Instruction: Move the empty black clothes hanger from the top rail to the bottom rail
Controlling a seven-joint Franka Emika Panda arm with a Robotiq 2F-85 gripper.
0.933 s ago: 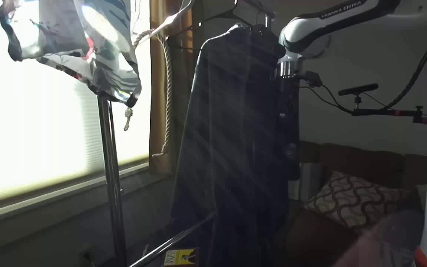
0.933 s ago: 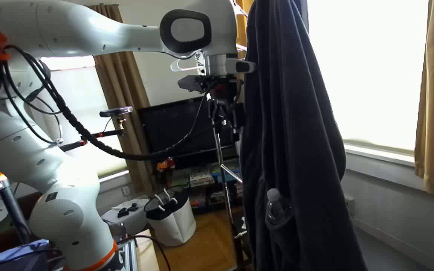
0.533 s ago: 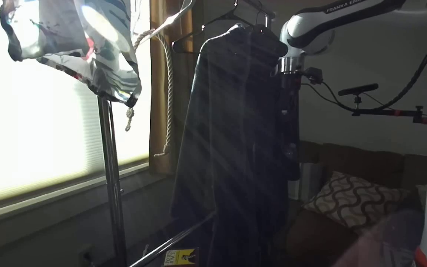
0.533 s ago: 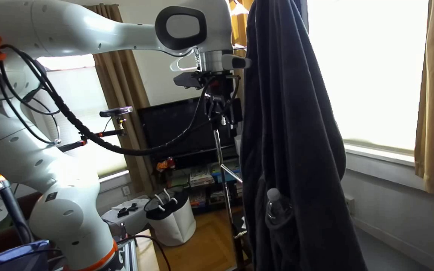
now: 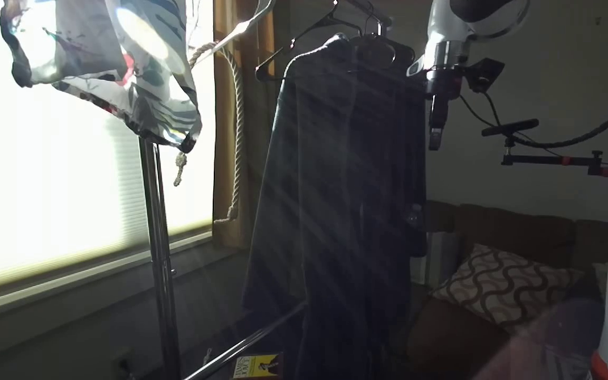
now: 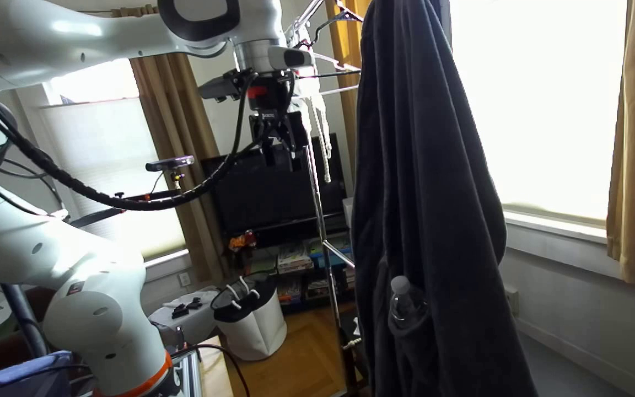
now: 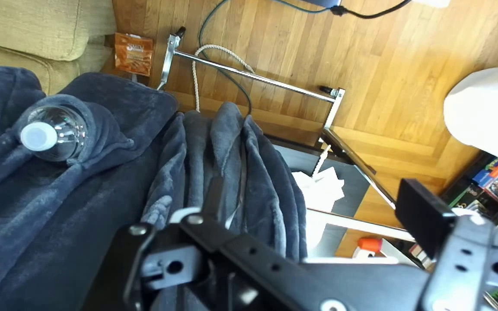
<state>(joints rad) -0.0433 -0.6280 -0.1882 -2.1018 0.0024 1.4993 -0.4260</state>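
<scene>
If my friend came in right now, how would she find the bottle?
Look for the big dark blue garment hanging up. Partway down is a pocket, with the bottle poking out. It is clear with a whitish cap, while the garment around it is dark.

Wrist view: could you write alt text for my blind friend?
The robot's hand, open and empty, looms in front of dark blue fabric holding a clear, white-capped bottle. Beyond, a metal rack base stands on wooden floor.
</scene>
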